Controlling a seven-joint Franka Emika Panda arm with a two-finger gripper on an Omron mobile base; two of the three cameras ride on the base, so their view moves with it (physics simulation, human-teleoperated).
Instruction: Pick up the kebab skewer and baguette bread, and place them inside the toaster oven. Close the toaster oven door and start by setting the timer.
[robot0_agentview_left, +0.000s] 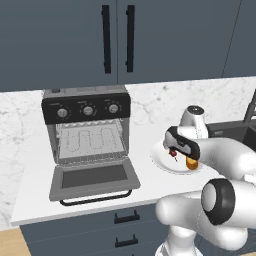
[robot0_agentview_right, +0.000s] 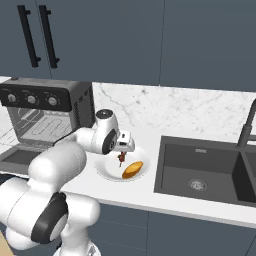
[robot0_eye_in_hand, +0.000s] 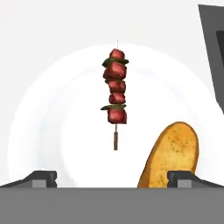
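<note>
Gripper (robot0_eye_in_hand: 112, 177) points down over the white plate (robot0_eye_in_hand: 39, 127), jaws spread wide, nothing between them. In the hand view the two fingertips (robot0_eye_in_hand: 41, 177) stand far apart at the bottom edge; one tip overlaps the near end of the baguette bread (robot0_eye_in_hand: 173, 153). Kebab skewer (robot0_eye_in_hand: 115, 94) lies on the plate, ahead of the gap between the jaws, its bare stick end nearer the gripper. Bread lies just beside the skewer, apart from it.

From the base views: hand (robot0_agentview_right: 122, 142) hangs low over the plate (robot0_agentview_right: 105, 170), wrist bent downward, forearm reaching forward from a raised elbow. Skewer (robot0_agentview_right: 121, 158) and bread (robot0_agentview_right: 132, 170) sit just under the hand.

Toaster oven (robot0_agentview_left: 87, 127) stands on the counter left of the plate, toaster oven door (robot0_agentview_left: 92, 180) dropped open, wire rack visible inside. Dark sink (robot0_agentview_right: 200, 172) lies right of the plate.
</note>
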